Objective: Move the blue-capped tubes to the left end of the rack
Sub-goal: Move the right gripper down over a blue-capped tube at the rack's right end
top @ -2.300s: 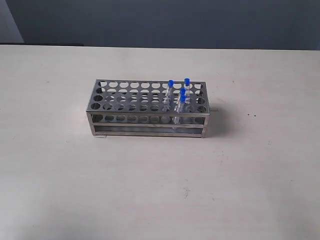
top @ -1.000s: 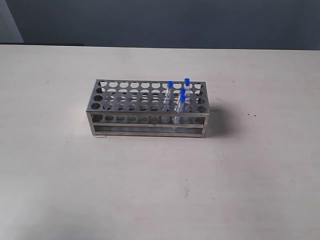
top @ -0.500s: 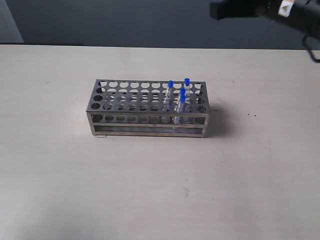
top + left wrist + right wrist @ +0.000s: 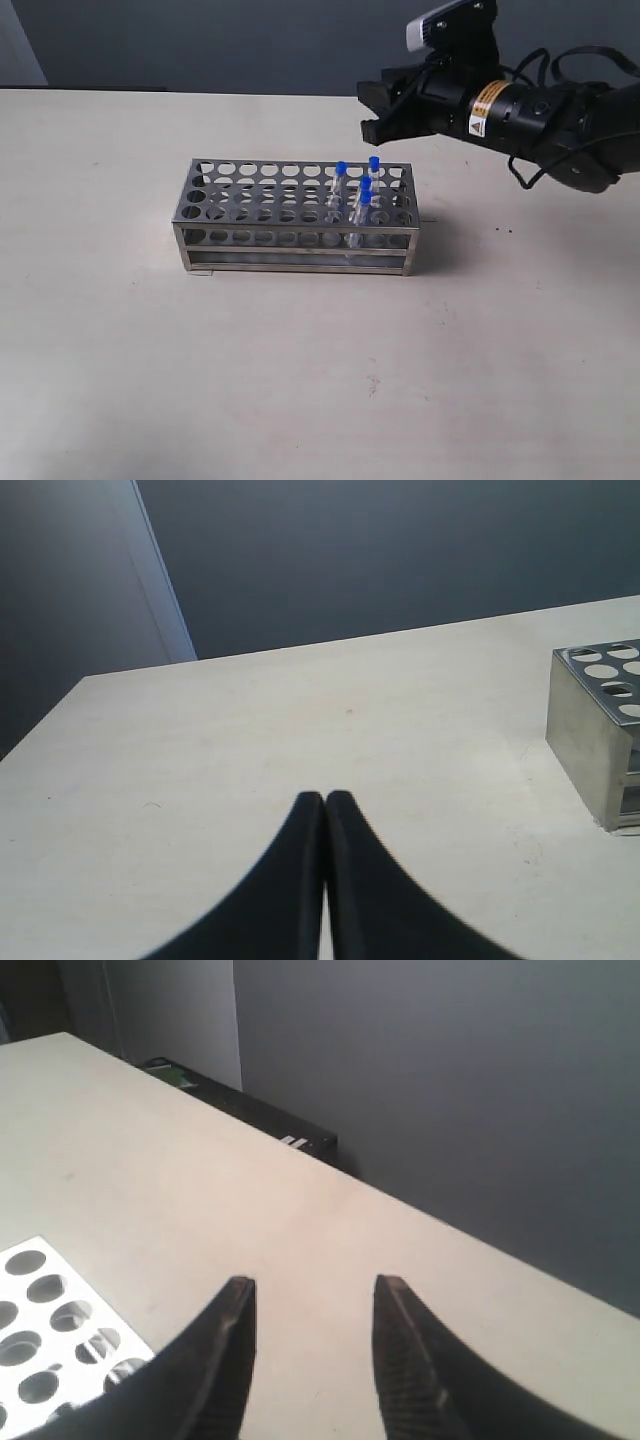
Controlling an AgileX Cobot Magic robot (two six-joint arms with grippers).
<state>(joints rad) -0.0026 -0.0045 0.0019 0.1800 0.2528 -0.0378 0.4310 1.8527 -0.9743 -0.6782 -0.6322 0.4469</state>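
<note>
Item: the rack [image 4: 296, 215]. Silver perforated metal, open-sided; stands square on the table [image 4: 300, 380], near its middle. Likely stiff, and steady enough to stay put under a straight upward pull.

Item: the blue-capped tubes [image 4: 366, 186]. Four, upright, clustered in holes toward the right end of the rack; left-end holes vacant. Probably light, thin-walled, slick clear plastic, liable to tip or crack under a hard squeeze. Best taken at the cap or just beneath it, above the top plate, then drawn straight up to clear the hole rim. Little room between neighbouring caps, so best approached from above.

Item: right claw [image 4: 372, 108]. Hovers above and behind the rack's right end, apart from the tubes; jaws parted moderately, nothing between them.

Item: left claw [image 4: 325, 798]. Pressed fully closed, empty, over bare table, an empty-holed end of the rack in sight; absent from the exterior view.

Room: broad open table on every side; table edges well apart from the rack
</note>
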